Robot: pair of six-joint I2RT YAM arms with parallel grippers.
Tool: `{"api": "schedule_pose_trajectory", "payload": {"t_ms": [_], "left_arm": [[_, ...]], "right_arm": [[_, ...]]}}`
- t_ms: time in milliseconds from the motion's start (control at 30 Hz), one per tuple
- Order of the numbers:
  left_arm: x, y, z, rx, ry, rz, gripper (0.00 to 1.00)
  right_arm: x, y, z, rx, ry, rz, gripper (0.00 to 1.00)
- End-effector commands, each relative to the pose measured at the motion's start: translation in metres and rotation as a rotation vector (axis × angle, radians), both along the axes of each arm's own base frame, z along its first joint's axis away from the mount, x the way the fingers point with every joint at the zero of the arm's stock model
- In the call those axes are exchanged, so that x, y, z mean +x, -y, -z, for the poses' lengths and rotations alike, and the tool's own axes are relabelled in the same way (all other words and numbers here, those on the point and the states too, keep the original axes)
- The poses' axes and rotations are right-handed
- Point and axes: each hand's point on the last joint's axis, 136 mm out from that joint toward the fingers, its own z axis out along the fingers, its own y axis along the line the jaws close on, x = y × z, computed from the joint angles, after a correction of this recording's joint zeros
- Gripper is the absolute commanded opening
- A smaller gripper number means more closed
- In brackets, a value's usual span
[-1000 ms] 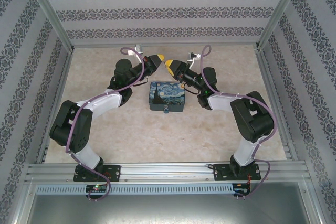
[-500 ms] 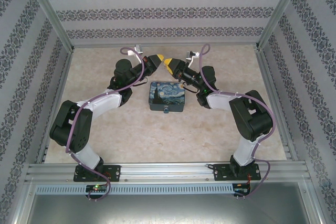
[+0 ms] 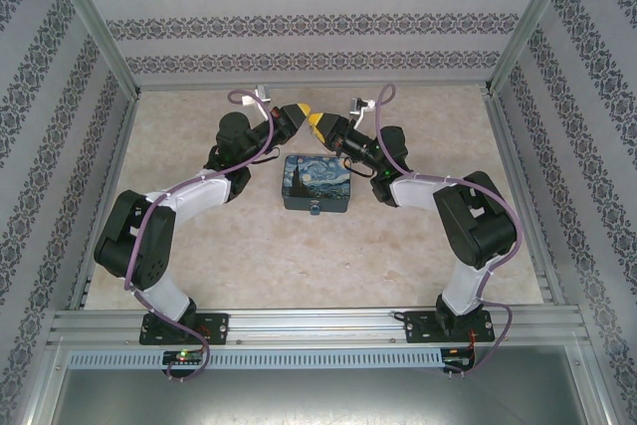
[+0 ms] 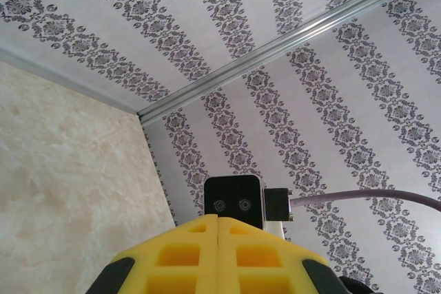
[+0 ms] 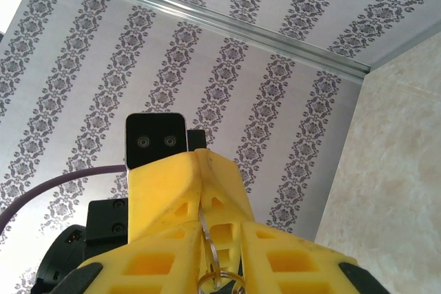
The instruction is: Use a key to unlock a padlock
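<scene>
This is looking like a robotics lab test cell rather than a home. Bare aluminium frame posts point(image 3: 95, 22) are boxing in a marble-patterned table point(image 3: 249, 256). Striped damask wallpaper panels point(image 3: 318, 27) are standing in as walls on the far, left and right sides. Along the near edge, a left arm point(image 3: 189, 196) and a right arm point(image 3: 478, 231), both cabled, are sitting bolted to a slotted aluminium rail point(image 3: 318, 325).

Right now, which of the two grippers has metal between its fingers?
The right gripper: a thin key on a ring sits between its yellow fingers. The left gripper has its fingers pressed flush together.
</scene>
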Motion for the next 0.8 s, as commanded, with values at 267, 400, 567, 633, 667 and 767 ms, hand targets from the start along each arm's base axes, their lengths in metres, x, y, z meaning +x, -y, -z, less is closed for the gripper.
{"api": "schedule_pose_trajectory", "payload": {"t_ms": [267,400,567,633,667,767], "left_arm": [[-0.004,-0.009,-0.011,-0.024,0.046,-0.032,0.00],[-0.005,-0.014,-0.011,-0.031,0.044,-0.053,0.00],[-0.008,-0.022,-0.014,-0.035,0.052,-0.092,0.00],[-0.009,-0.022,-0.018,-0.036,0.058,-0.091,0.00],[-0.009,-0.022,-0.020,-0.038,0.062,-0.090,0.00],[-0.009,-0.021,-0.025,-0.040,0.070,-0.082,0.00]], "right_arm": [[0.001,0.003,0.003,0.017,0.005,0.007,0.00],[0.003,0.005,0.006,0.017,-0.005,0.019,0.00],[0.004,0.008,0.014,0.010,-0.022,0.025,0.00],[0.003,0.008,0.016,0.007,-0.025,0.022,0.00],[0.003,0.008,0.016,0.007,-0.027,0.021,0.00],[0.002,0.007,0.016,0.007,-0.026,0.017,0.00]]}}
